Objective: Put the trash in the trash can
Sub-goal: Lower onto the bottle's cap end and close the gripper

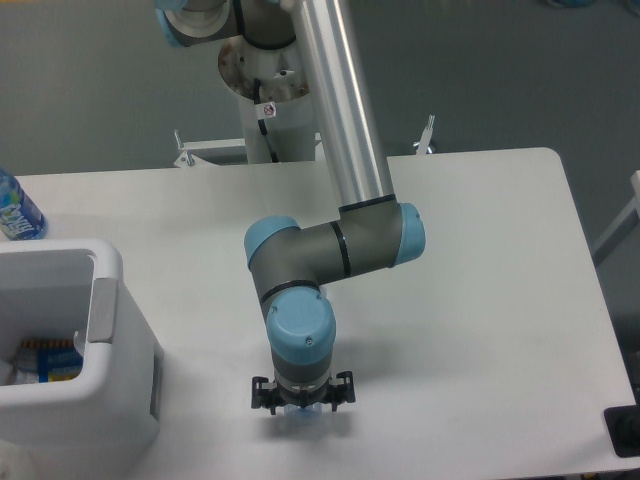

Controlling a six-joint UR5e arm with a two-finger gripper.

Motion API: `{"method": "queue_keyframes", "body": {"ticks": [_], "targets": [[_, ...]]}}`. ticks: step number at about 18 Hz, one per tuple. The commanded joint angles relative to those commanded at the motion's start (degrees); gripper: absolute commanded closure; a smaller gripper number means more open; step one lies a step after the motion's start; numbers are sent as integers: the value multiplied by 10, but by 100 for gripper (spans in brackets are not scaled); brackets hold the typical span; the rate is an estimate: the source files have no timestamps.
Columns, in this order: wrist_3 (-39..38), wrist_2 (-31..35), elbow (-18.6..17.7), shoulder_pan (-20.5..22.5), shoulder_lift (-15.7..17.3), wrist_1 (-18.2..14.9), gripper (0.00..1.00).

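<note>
The hand [301, 405] points down at six o'clock on the white worktop [480, 300], something bluish beneath it; its grip cannot be told. The white rectangular plastic trash can [110, 300] sits at nine o'clock. A weak hold could drop the piece short.

1. My arm [340, 110] reaches down from the top of the view, elbow bent left.
2. My wrist points straight down.
3. My gripper [301, 403] hangs low; its jaw state I can't make out.

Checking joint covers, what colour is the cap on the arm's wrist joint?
Light blue cap, seen in the fixed camera view.
</note>
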Motion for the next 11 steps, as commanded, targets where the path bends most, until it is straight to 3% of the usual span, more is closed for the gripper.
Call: {"method": "queue_keyframes", "body": {"ticks": [3,8,11], "targets": [[0,2,0,0,-2,0,0],[2,25,-4,-1,-1,-1,14],[2,26,-6,-1,0,-1,15]]}}
